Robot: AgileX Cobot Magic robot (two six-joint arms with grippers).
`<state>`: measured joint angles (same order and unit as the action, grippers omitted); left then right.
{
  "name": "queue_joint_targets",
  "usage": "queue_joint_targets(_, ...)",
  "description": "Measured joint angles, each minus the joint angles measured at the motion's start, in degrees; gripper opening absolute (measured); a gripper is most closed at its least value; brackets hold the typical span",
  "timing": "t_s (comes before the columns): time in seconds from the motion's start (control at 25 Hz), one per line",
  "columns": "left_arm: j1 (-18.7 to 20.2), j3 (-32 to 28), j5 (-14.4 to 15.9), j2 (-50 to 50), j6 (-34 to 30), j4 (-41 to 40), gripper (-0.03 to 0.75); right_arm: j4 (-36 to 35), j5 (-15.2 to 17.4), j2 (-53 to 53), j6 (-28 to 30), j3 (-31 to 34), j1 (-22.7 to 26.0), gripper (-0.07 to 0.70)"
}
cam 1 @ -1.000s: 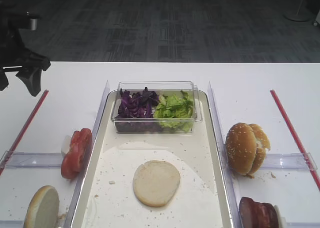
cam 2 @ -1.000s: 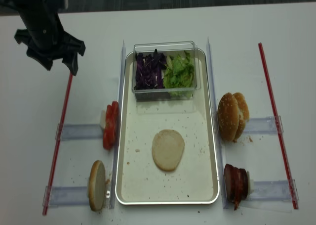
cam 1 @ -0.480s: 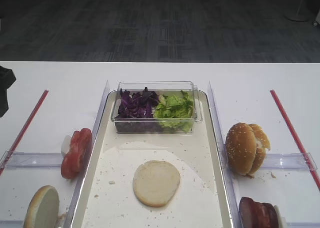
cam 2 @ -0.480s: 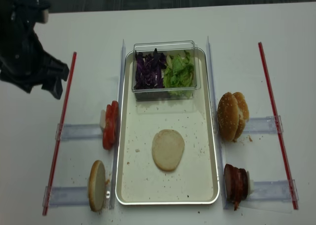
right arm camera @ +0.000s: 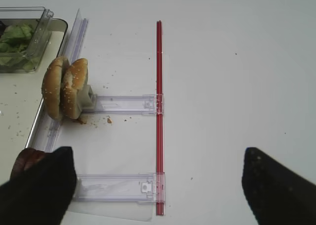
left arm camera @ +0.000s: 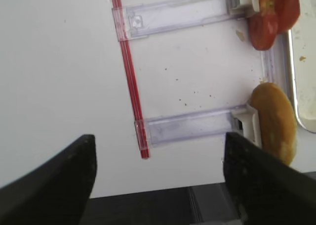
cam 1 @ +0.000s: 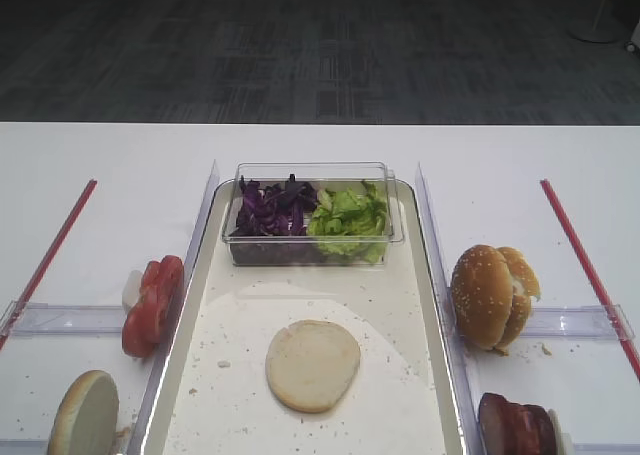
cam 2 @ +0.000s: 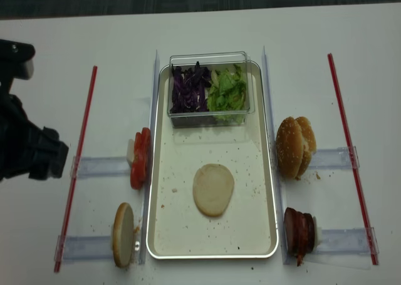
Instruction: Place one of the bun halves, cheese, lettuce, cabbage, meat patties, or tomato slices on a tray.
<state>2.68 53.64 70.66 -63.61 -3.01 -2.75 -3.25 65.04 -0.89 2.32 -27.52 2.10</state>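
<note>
Left jaws gape, bun half well apart.

- Two dark fingertips fill the lower corners, wide apart, nothing between them.
- A red strip runs down the frame's middle-left.
- Tomato slices sit upper right.
- A bun half stands at right, below them.

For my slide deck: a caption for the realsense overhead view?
Plain bun half lies on the tray; left gripper hovers beside.
</note>
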Motion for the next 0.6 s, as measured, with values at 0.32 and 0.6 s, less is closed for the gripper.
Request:
queue_joint_targets(0.32, 0.0, -7.2, 0.2, 14.6, 0.3, 0.7, 0.493, 0.0, 0.0, 0.0, 0.0, 0.0, 0.0, 0.692)
queue_joint_targets(0.6, 0.0, -15.7, -1.4, 27.8, 0.4, 3.6, 0.493, 0.0, 0.0, 0.0, 0.0, 0.0, 0.0, 0.692)
